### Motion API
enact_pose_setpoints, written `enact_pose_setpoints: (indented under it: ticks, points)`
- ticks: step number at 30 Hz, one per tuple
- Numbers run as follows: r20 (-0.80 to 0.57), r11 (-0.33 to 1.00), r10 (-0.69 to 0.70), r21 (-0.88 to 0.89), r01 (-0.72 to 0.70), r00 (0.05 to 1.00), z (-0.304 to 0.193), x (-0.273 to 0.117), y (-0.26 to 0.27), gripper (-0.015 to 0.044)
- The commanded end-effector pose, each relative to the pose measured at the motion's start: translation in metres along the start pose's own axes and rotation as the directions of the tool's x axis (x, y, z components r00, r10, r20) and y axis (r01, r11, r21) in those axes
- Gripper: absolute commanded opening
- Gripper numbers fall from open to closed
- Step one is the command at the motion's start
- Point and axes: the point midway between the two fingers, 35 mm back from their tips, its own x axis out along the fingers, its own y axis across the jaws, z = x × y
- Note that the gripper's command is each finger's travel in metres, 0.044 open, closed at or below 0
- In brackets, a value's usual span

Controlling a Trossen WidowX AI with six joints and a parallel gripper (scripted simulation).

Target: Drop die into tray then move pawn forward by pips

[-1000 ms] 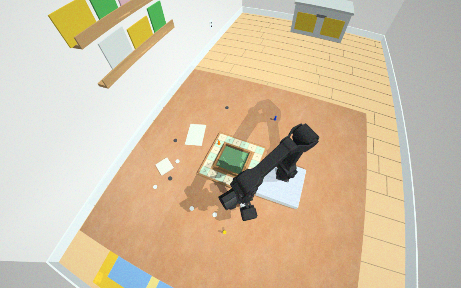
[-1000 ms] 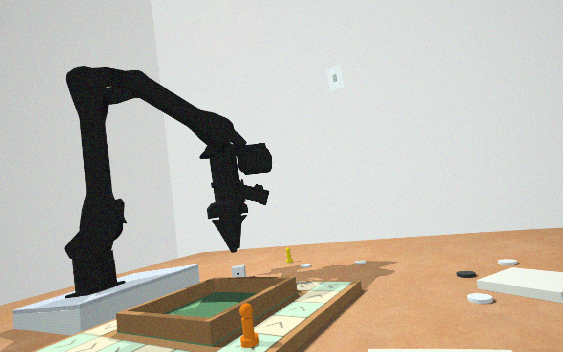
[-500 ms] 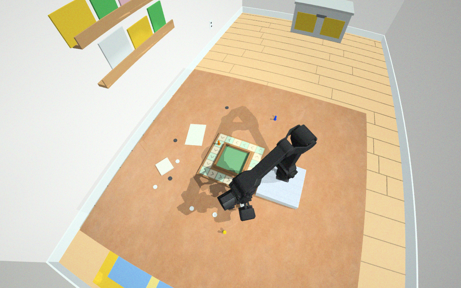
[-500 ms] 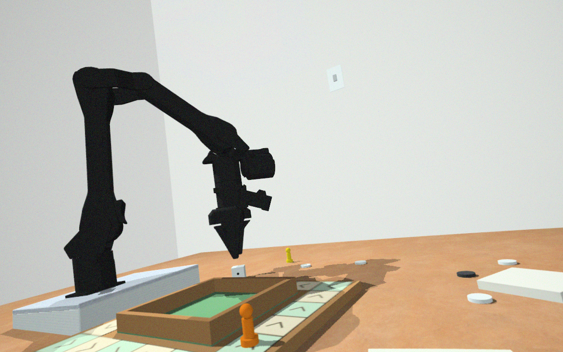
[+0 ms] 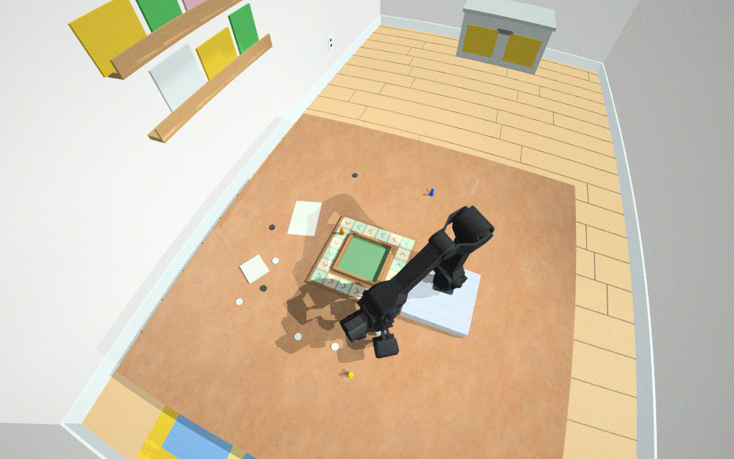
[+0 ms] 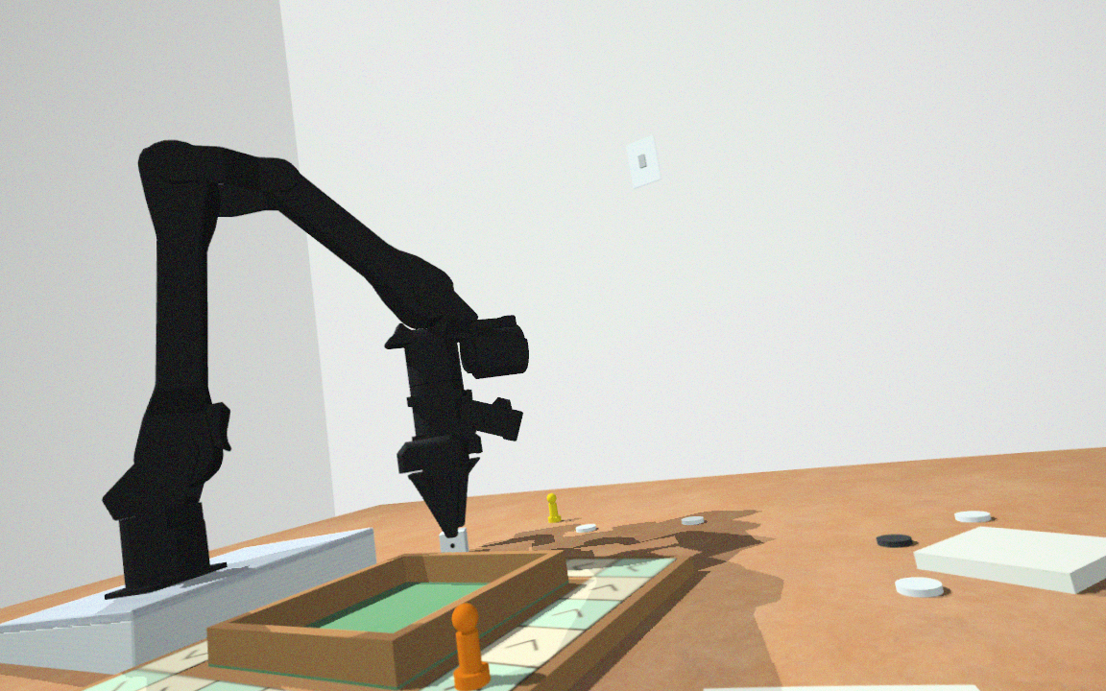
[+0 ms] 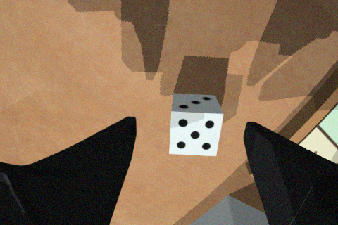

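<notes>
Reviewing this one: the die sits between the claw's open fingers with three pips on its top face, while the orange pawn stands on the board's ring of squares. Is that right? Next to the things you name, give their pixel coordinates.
Not quite: the die [image 6: 452, 541] [image 7: 196, 131] shows five pips on top, as the wrist view shows; the three-pip face is on its side. The rest stands.

Brown tabletop [image 5: 506, 377] [image 6: 840, 635] [image 7: 53, 60]; on it, yellow pawn [image 5: 350, 375] [image 6: 553, 509], blue pawn [image 5: 431, 192], white die [image 5: 378, 333] [image 6: 453, 541] [image 7: 196, 133], board [image 5: 323, 284] [image 6: 617, 640].

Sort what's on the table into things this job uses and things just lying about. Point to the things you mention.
Job: white die [image 6: 447, 544] [image 7: 194, 135]; board's dice tray [image 5: 338, 255] [image 6: 303, 649]; orange pawn [image 5: 341, 231] [image 6: 468, 650].
Lying about: blue pawn [image 5: 431, 192]; yellow pawn [image 5: 350, 375] [image 6: 552, 509]; black discs [image 5: 271, 227] [image 6: 894, 540]; white discs [image 5: 239, 301] [image 6: 919, 587].
</notes>
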Motion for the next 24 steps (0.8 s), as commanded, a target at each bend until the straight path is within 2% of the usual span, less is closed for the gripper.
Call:
enact_pose_setpoints:
  ticks: [1, 6, 12, 20, 22, 24]
  points:
    - [-0.011, 1.0, -0.008, 0.006, 0.008, 1.0, -0.003, 0.011, -0.0016, 0.0275]
    - [-0.011, 1.0, -0.008, 0.007, 0.008, 1.0, -0.0032, 0.0148, -0.0017, 0.0275]
    - [-0.011, 1.0, -0.008, 0.007, 0.008, 1.0, -0.0032, 0.0148, -0.0017, 0.0118]
    - [-0.011, 1.0, -0.008, 0.007, 0.008, 1.0, -0.0032, 0.0148, -0.0017, 0.0064]
    - [-0.011, 1.0, -0.008, 0.007, 0.008, 1.0, -0.003, 0.0139, -0.0017, 0.0012]
    - [-0.01, 1.0, -0.008, 0.007, 0.008, 1.0, -0.0008, 0.0068, -0.0015, 0.0]
